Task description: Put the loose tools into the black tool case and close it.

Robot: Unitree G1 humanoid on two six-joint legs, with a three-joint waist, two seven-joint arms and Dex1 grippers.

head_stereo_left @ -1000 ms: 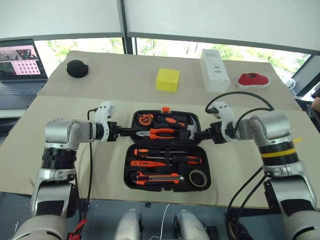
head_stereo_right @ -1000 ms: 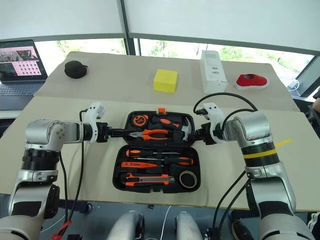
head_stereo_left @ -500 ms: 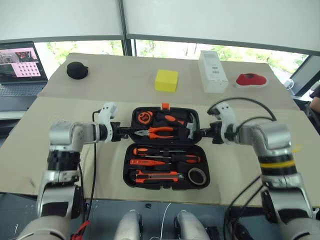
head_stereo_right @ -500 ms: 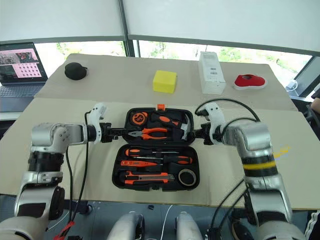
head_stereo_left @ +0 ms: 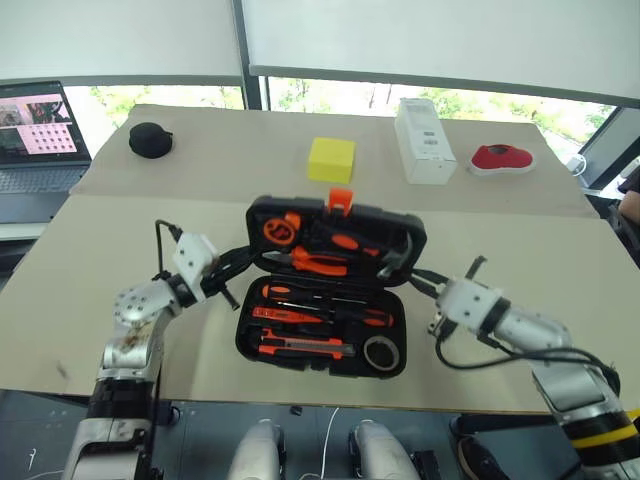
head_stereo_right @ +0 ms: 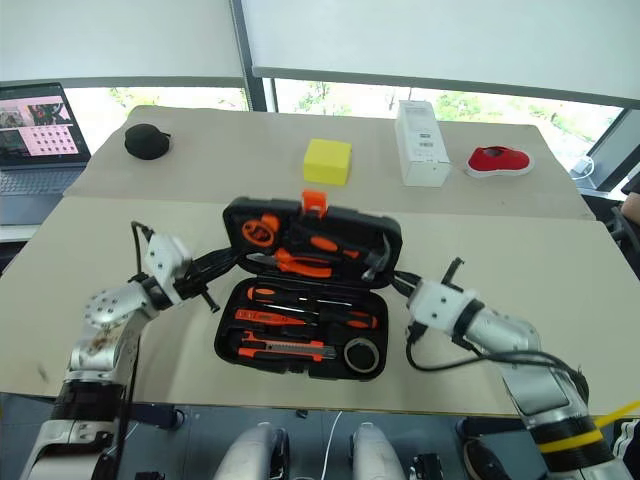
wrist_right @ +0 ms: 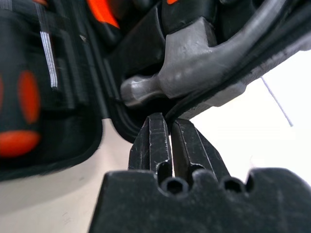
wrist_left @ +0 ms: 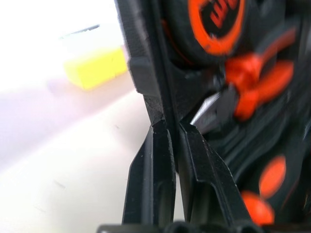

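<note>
Two grippers pinch the case (head_stereo_left: pixel 330 290) by the side rims of its lid, which stands tilted up from the table (head_stereo_left: pixel 90 250) with the orange latch (head_stereo_left: pixel 340 199) at its top edge.

On our left, the left gripper (head_stereo_left: pixel 240 268) is clamped on the lid's left rim; the left wrist view shows the fingers (wrist_left: pixel 153 165) nipping the thin black edge, with the tape measure and pliers seated just inside.

In the middle, the base lies flat near the front of the table. The loose tools sit in its recesses: the two screwdrivers (head_stereo_left: pixel 310 296), the tester (head_stereo_left: pixel 290 315) under them, the knife (head_stereo_left: pixel 305 347) nearest us and the tape roll (head_stereo_left: pixel 380 352) in the right corner. We judge the packing done and the closing under way.

On our right, the right gripper (head_stereo_left: pixel 418 283) is closed on the lid's right rim beside the hammer head (wrist_right: pixel 194 58); the right wrist view shows the tips at the very edge.

To do this well, we should swing both wrists together about the hinge line, so the lid does not twist, and let the thin rims go before the halves meet. A raised handle could stop the latch from catching.
</note>
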